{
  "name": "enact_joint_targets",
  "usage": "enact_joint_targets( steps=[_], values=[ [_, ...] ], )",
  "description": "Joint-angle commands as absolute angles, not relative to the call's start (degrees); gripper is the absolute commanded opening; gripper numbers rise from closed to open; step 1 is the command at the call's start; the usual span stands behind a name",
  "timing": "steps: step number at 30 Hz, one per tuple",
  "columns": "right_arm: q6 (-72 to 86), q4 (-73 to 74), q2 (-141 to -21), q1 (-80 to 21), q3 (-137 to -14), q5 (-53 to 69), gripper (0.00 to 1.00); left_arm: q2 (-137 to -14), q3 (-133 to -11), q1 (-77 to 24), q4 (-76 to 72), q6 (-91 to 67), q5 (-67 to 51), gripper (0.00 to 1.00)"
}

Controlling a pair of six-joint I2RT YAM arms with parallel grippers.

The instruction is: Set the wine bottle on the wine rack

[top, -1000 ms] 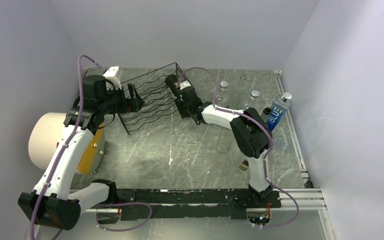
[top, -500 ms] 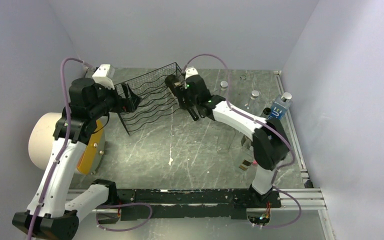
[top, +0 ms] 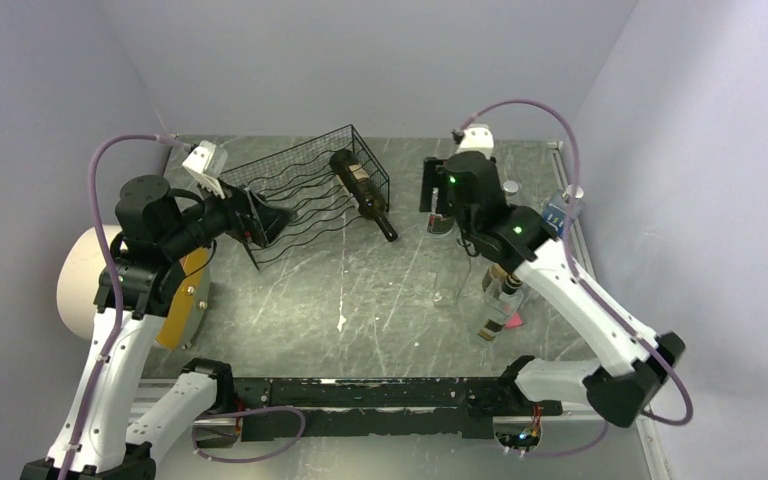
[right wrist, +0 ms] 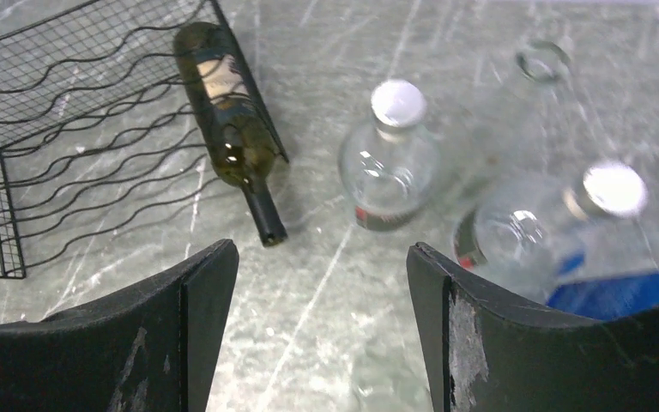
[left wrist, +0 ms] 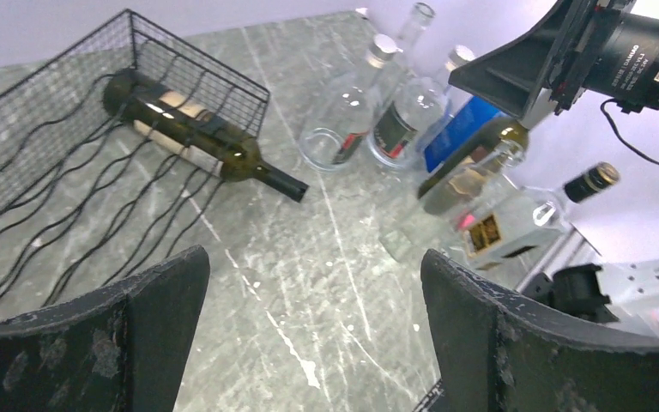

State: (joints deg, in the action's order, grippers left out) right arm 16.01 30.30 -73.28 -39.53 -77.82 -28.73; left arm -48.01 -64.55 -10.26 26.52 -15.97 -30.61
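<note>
**Bottle lies on the rack; both grippers stand wide and empty**

The wine rack [top: 295, 200] sits at the far left of the grey marble table [top: 360, 300], its upright grid end on the right side. The wine bottle [top: 358, 185] lies on its side in the rightmost trough, just beside that grid end. Its neck points toward the near side and sticks out past the rack's front edge over bare tabletop.

In front of the rack the table is open between the two arms. To the right it is crowded: clear glass bottles [right wrist: 390, 163] stand near the bottle's neck, and a blue-labelled bottle [top: 557, 215] stands by the rail along the right wall. A white roll [top: 85, 275] sits at the left wall, behind the left arm.

The left gripper [top: 263, 214] hovers at the rack's left edge, fingers spread wide, gripping and touching nothing. The right gripper [top: 433, 192] hangs above the clear bottles, well apart from the wine bottle, its fingers likewise spread with nothing between them.
</note>
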Motion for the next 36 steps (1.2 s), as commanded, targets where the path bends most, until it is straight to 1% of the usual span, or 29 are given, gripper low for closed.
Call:
enact_joint_targets(
  steps=[1, 3, 9, 12, 15, 22, 26, 28, 32, 36],
  values=[
    [23.03, 44.39, -66.25, -39.41, -75.26, -34.16, 0.76, -46.59, -63.40, -9.78, 24.23, -18.44, -38.76, 0.96],
    [24.12, 46.51, -63.87, -39.43, -73.94, -33.60, 0.76, -45.98, -62.67, -9.79, 23.92, -19.10, -39.48, 0.96],
    [24.67, 47.93, -56.94, -39.37, -68.33, -26.74, 0.76, -44.53, -58.68, -9.82, 20.57, -23.36, -42.22, 0.96],
    [25.37, 48.11, -55.26, -39.38, -65.82, -26.60, 0.76, -44.30, -56.63, -9.84, 18.66, -25.14, -42.78, 0.96],
    [24.09, 47.40, -55.18, -39.45, -63.99, -26.38, 0.73, -44.80, -56.06, -9.84, 18.34, -26.46, -42.50, 0.95],
    [20.96, 41.08, -53.95, -39.36, -61.67, -24.37, 0.61, -46.88, -58.59, -9.84, 21.22, -25.26, -42.83, 0.94],
    [20.17, 40.51, -54.60, -39.36, -61.40, -24.25, 0.54, -47.67, -58.44, -9.84, 20.45, -24.73, -42.45, 0.93],
    [20.04, 40.38, -54.91, -39.42, -61.03, -24.40, 0.51, -48.17, -57.93, -9.84, 19.27, -24.95, -42.58, 0.93],
    [20.37, 41.47, -55.40, -39.37, -61.15, -23.68, 0.42, -48.60, -56.34, -9.93, 14.77, -26.29, -44.05, 0.93],
    [18.39, 40.81, -54.76, -39.37, -59.45, -23.12, 0.37, -48.02, -53.80, -10.31, 10.70, -26.11, -41.68, 0.93]
  ],
)
